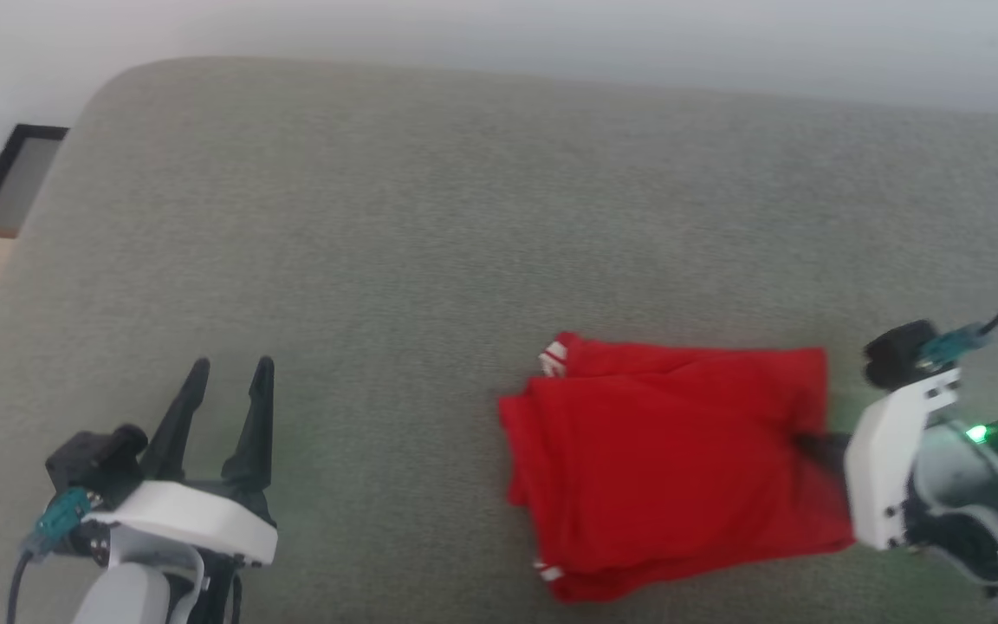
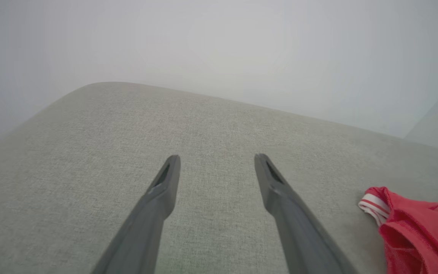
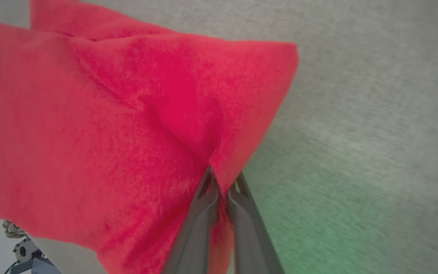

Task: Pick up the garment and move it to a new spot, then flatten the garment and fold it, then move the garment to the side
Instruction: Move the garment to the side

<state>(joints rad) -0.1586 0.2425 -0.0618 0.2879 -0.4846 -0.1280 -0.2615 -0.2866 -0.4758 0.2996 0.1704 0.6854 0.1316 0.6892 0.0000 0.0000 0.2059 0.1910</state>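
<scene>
Pinching the folded garment at its 3 o'clock edge, the right gripper is clamped on light, floppy cloth, probably best held there; left gripper, 8 o'clock, fingers apart.

Folded red garment, striped trim peeking out, lying on grey cushion

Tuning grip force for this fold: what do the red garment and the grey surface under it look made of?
The garment: soft matte knit cloth, probably jersey; it puckers where the right gripper pinches it. The surface: matte woven upholstery fabric with a visible fine weave; its rounded corner suggests padding.
</scene>
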